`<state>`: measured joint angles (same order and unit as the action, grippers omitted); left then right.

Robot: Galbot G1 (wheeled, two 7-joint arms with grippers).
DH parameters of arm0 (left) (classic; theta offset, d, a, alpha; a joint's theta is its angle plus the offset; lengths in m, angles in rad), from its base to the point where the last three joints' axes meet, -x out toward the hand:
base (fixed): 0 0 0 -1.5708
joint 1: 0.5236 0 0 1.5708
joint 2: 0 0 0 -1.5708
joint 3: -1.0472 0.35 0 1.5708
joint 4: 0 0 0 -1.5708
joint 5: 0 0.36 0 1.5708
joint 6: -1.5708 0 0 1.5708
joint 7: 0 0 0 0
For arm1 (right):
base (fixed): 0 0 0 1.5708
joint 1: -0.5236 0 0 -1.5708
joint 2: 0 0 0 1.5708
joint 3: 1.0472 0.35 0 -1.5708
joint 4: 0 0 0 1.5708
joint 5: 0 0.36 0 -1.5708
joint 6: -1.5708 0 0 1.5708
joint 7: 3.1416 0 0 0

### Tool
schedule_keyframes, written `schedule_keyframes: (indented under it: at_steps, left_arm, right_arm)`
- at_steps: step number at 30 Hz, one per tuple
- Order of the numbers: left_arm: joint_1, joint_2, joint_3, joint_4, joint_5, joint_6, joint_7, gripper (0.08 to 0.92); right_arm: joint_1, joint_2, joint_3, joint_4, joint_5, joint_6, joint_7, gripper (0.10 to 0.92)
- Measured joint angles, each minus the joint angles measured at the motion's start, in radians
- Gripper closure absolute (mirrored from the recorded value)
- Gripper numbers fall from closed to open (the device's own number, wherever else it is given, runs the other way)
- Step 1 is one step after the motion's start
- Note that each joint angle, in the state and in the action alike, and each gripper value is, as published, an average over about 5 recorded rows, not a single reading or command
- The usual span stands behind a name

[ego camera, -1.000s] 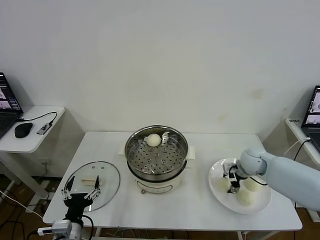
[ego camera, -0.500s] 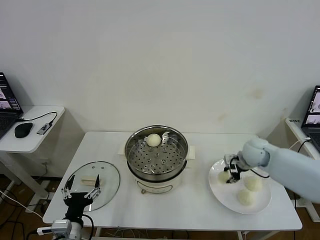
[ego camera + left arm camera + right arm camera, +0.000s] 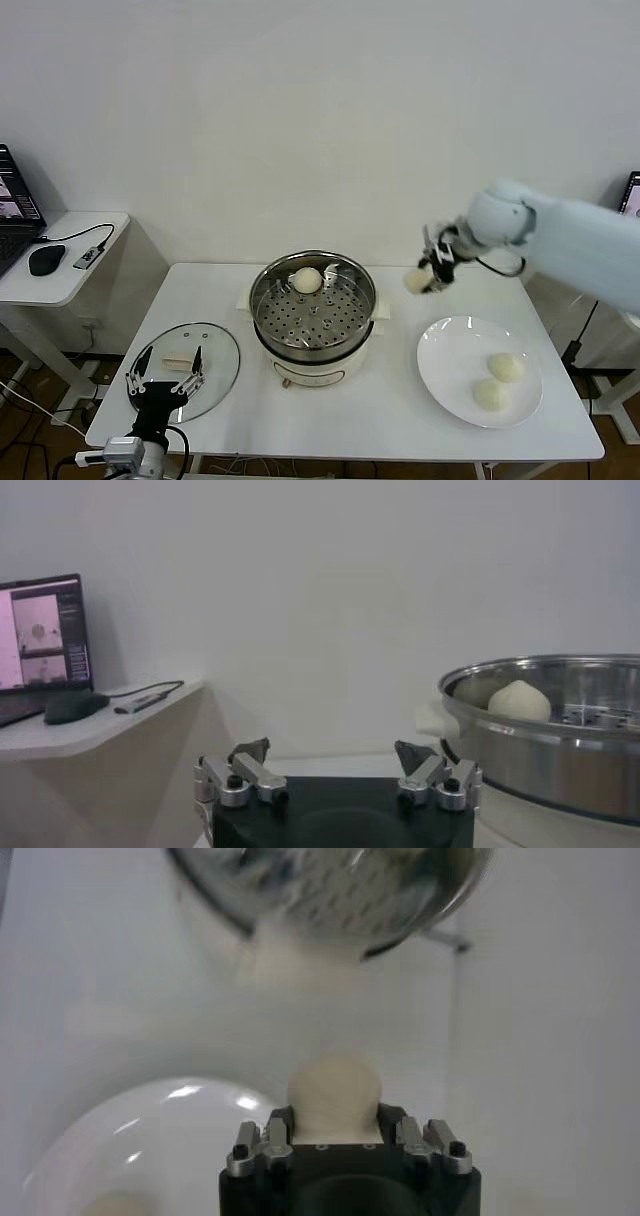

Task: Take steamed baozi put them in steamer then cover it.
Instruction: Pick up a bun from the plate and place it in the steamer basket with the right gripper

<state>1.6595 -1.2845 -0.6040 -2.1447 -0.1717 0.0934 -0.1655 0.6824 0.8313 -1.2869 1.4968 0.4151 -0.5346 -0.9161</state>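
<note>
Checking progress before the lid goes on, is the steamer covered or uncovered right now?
Uncovered: the steamer shows its perforated tray, and the cover lies flat on the table to its left.

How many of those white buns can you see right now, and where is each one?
4. One baozi sits in the steamer, at its far side. Two lie on the white plate. The right gripper holds one in the air between plate and steamer. None seems hidden.

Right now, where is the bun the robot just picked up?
In the head view, the bun is up in the air in the right end effector, on the right side between the steamer and the plate.
</note>
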Motion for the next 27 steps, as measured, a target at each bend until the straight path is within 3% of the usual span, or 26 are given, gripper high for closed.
schedule_keyframes:
  at_steps: [10, 27]
  left_arm:
    - [-0.009, -0.014, -0.006, 0.008, 0.001, 0.0, 0.0, 0.177]
    - [-0.007, -0.027, -0.015, 0.013, 0.001, -0.006, 0.0, 0.177]
  right_arm:
    - [-0.008, 0.255, -0.016, -0.086, 0.138, -0.072, 0.066, 0.491]
    - [-0.178, 0.55, -0.006, -0.29, 0.16, -0.122, 0.13, 0.491]
